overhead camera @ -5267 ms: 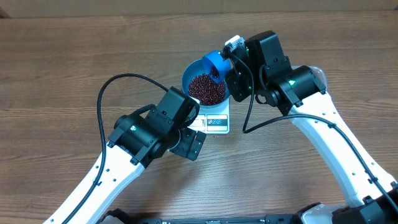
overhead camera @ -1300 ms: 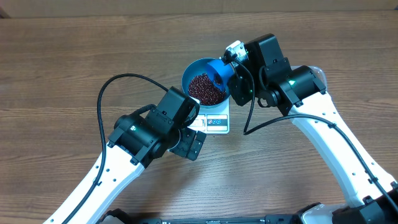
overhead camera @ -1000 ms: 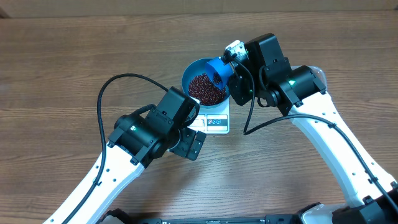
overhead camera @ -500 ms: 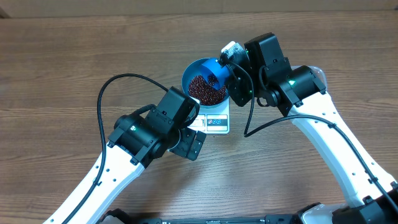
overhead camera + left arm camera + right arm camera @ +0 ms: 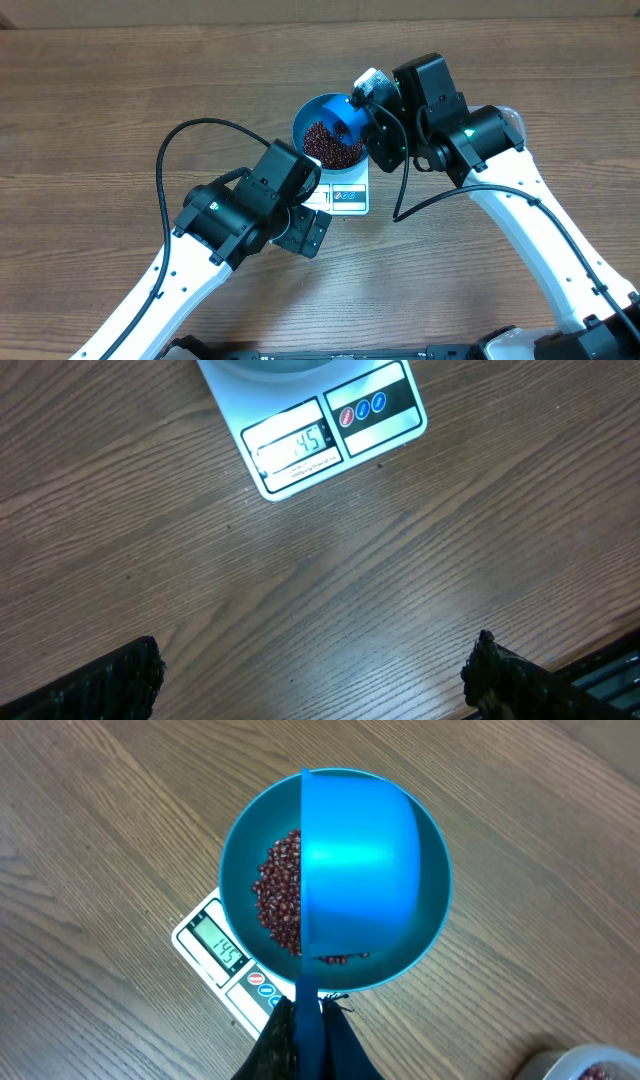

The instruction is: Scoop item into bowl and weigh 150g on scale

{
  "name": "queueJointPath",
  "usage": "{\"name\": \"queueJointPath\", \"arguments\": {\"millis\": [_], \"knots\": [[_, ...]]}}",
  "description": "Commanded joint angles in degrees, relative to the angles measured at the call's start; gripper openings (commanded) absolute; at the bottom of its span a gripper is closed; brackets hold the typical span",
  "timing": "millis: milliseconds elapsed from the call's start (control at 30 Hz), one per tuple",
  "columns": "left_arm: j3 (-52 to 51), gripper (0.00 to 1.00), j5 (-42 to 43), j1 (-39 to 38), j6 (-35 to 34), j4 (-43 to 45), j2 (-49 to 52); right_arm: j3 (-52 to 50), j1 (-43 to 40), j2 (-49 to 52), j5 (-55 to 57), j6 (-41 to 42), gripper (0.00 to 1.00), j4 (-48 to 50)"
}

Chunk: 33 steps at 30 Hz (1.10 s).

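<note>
My right jaws are clamped tight on the thin handle of the blue scoop (image 5: pixel 360 860). In the right wrist view the handle runs straight up from between them, and the scoop hangs over the right half of the bowl (image 5: pixel 235 860). The scoop is rolled over, so I see mostly its smooth outer wall, and its straight edge cuts across the middle of the bowl. The beans (image 5: pixel 280 890) lie in a loose heap on the bowl floor, left of that edge. A few show just below the scoop, near the rim closest to the jaws.

From overhead, the bowl (image 5: pixel 305 122) sits on the scale (image 5: pixel 347 196), covering its far end. The display panel and buttons stick out on the near side. The scoop (image 5: pixel 343 118) is over the bowl's right rim, with the right jaws just beyond it, up and to the right.

My left jaws are spread as wide as they go and hold nothing. Their two black fingertips (image 5: pixel 110 680) sit in the bottom corners of the left wrist view, with only bare bench (image 5: pixel 330 590) between them. The scale (image 5: pixel 390 410) is ahead of them at the top of that view, well clear of the fingertips. As far as I can make out, its display (image 5: pixel 295 448) reads 145. From overhead, the left arm (image 5: pixel 240 210) is down-left of the scale, close to its corner.
</note>
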Motion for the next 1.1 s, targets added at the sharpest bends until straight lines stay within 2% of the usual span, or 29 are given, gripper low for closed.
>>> {"name": "queueJointPath", "arguments": {"millis": [0,1067], "knots": [[0.44,1.00,0.48,0.35,-0.81,0.02,-1.11,1.46,0.04,0.07,-1.20,-2.19,0.04,0.81],[0.44,1.00,0.48,0.35,-0.83,0.02,-1.11,1.46,-0.07,0.07,0.04,-4.98,0.04,-0.04]]}}
